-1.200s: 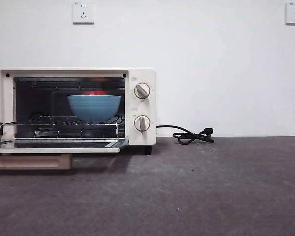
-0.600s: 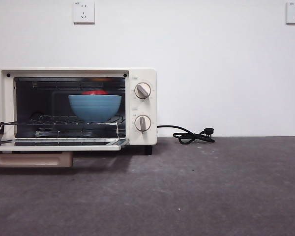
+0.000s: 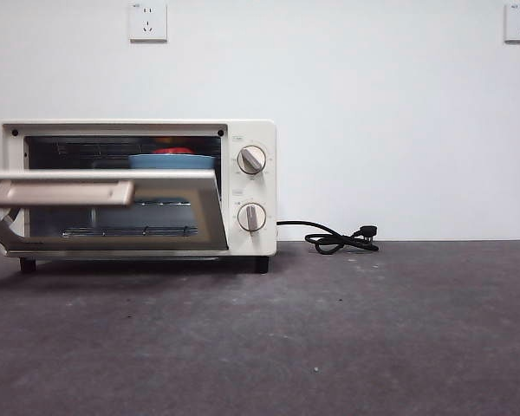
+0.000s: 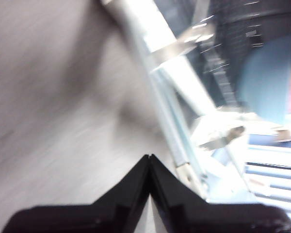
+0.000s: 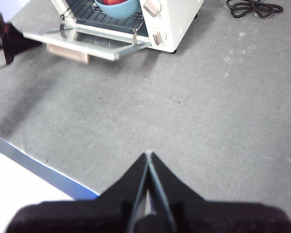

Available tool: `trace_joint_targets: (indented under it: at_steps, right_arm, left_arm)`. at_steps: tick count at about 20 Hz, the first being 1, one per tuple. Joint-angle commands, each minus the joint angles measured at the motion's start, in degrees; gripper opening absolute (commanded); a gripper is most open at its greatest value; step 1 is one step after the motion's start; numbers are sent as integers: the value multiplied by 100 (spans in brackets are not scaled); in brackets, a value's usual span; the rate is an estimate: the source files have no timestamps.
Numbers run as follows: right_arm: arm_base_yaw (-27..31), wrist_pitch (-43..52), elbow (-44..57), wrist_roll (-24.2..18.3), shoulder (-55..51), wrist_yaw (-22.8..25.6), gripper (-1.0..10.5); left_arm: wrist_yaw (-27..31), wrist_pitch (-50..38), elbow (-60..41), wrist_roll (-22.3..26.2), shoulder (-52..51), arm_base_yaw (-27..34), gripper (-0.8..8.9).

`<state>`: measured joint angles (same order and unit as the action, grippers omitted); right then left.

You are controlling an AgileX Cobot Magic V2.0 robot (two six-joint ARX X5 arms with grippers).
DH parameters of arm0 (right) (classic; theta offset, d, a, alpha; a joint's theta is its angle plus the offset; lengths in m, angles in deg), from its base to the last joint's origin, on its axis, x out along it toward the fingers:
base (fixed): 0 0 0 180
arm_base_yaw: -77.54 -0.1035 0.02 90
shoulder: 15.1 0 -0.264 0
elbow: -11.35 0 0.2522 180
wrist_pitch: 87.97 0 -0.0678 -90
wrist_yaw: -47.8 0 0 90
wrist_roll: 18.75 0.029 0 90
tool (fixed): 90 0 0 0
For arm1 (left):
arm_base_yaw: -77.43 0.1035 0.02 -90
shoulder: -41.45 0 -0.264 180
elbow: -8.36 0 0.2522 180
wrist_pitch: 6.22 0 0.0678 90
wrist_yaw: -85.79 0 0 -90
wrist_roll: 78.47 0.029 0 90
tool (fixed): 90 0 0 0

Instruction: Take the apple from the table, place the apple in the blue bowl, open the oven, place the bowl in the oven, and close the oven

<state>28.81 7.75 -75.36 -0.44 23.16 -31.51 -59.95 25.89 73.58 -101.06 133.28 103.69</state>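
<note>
The oven point(image 3: 139, 186) stands on the desk point(image 3: 329, 338) with its door point(image 3: 104, 208) partly raised, about halfway. Inside sits the blue bowl point(image 3: 172, 161), and the red apple point(image 3: 173, 151) lies in it. The left tool point(image 4: 149, 160) is near the door's edge, its 2 tips pressed together, empty. The right tool point(image 5: 149, 156) hangs over bare desk, well apart from the oven, tips together too.
</note>
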Motion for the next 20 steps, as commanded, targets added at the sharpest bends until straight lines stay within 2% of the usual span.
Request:
trace_joint_targets:
  at_steps: [1, 8, 12, 17, 20]
  right_arm:
    - [-7, 50, 59, 66, 0, 24, -7]
    - [-7, 31, 59, 107, 11, 42, -7]
    - [-7, 2, 59, 107, 11, 289, -7]
    - [-7, 7, 59, 175, 11, 660, 1]
    - [-7, -4, 59, 407, 13, 1016, 1]
  left_arm:
    - [-188, -87, 267, -284, 15, -55, -8]
    - [-162, -155, 1246, -599, 15, -334, -8]
    - [-177, -120, 1775, -664, 13, -533, -8]
    - [-317, 50, 1827, -634, -94, -752, -8]
    - [-315, 481, 1827, -271, -223, -874, -8]
